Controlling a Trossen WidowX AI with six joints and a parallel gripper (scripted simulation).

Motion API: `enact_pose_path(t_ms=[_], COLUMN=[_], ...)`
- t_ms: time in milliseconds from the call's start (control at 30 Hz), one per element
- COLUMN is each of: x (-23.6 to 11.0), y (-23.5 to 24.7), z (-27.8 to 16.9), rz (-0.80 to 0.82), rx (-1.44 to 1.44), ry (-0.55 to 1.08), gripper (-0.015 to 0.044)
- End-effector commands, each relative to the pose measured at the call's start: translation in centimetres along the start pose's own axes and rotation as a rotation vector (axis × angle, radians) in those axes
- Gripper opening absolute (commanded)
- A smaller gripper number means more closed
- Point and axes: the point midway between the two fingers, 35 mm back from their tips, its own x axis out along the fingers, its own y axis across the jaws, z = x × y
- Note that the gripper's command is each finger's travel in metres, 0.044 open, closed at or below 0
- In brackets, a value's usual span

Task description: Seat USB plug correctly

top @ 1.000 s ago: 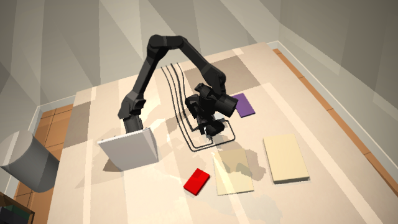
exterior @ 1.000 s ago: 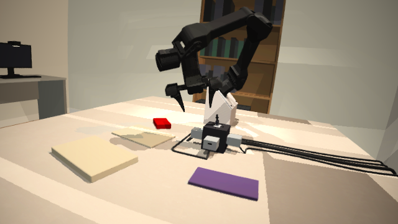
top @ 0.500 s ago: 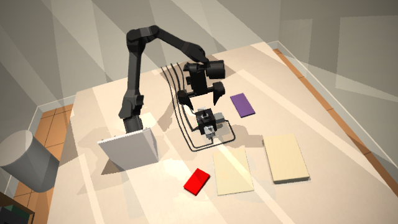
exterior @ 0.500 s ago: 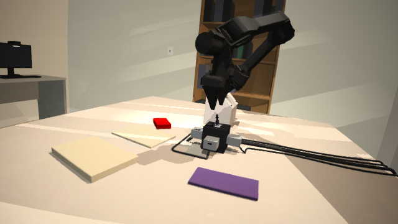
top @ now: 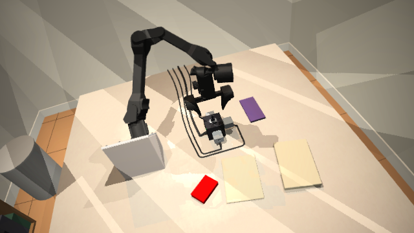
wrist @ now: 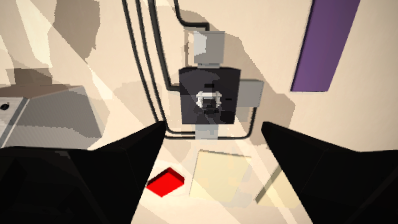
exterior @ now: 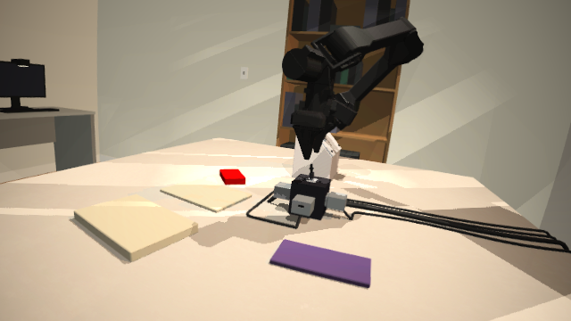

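The black power cube (top: 209, 131) (exterior: 322, 201) (wrist: 192, 82) sits mid-table with grey plugs in its side sockets. The small USB plug (top: 213, 120) (exterior: 311, 172) (wrist: 208, 99) stands upright in the socket on top of the cube. My gripper (top: 210, 108) (exterior: 308, 153) (wrist: 214, 125) is open wide and empty. It points straight down and hangs a short way above the cube, with the fingers apart on either side of the plug's line and clear of it. In the wrist view the plug sits centred between the two fingertips.
Black cables (top: 181, 94) (exterior: 446, 223) (wrist: 145, 60) run from the cube across the table. A purple card (top: 252, 109) (exterior: 321, 263) (wrist: 325, 45), a red block (top: 204, 188) (exterior: 232, 176) (wrist: 165, 182) and two cream pads (top: 242, 178) (top: 297, 163) lie around. A white slab (top: 136, 155) stands by the arm's base.
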Motion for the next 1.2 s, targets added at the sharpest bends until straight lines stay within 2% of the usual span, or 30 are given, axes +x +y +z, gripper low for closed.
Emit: enact_pose_path(t_ms=[0,833,1167], x=[0.5,2.6,2.4], y=[0.2,0.1,0.0], z=[0.0,0.1,0.1], rz=[0.001,0.001,0.0], rx=[0.007,0.007,-0.002], ry=[-0.006,-0.007,-0.001], gripper=[0.044,0.044,0.0177])
